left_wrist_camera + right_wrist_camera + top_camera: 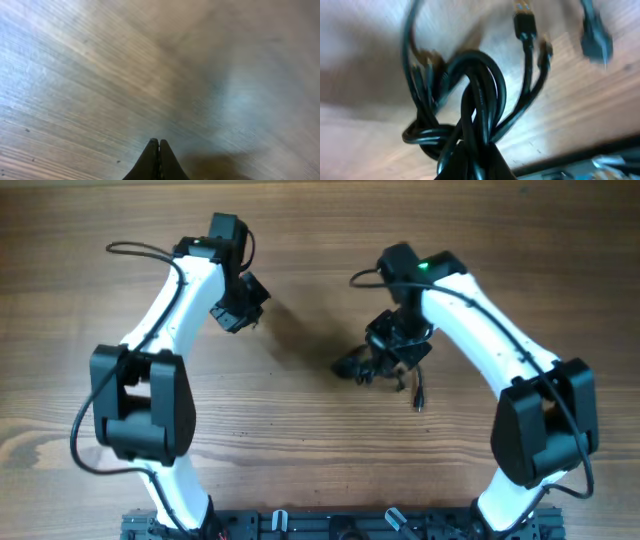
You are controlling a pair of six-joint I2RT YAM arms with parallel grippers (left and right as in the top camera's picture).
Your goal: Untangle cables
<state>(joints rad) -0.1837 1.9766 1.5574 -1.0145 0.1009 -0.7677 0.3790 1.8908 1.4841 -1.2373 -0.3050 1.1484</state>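
Observation:
The cables [372, 364] are a knotted bunch of thin black cords right of the table's centre, with one plug end [418, 400] trailing toward the front. My right gripper [396, 346] is over the bunch and shut on it. In the right wrist view the cables [476, 85] loop in a tight knot just ahead of my right gripper [476, 150], several strands pinched between the fingers, and plug ends [523, 22] fan out beyond. My left gripper [243, 308] hangs over bare wood at the upper left, well apart from the cables. The left wrist view shows my left gripper [159, 143] shut with nothing in it.
The wooden table [300, 430] runs across the whole view. A black rail [330, 525] with the arm bases runs along the front edge. Thicker black wires [135, 250] follow each arm.

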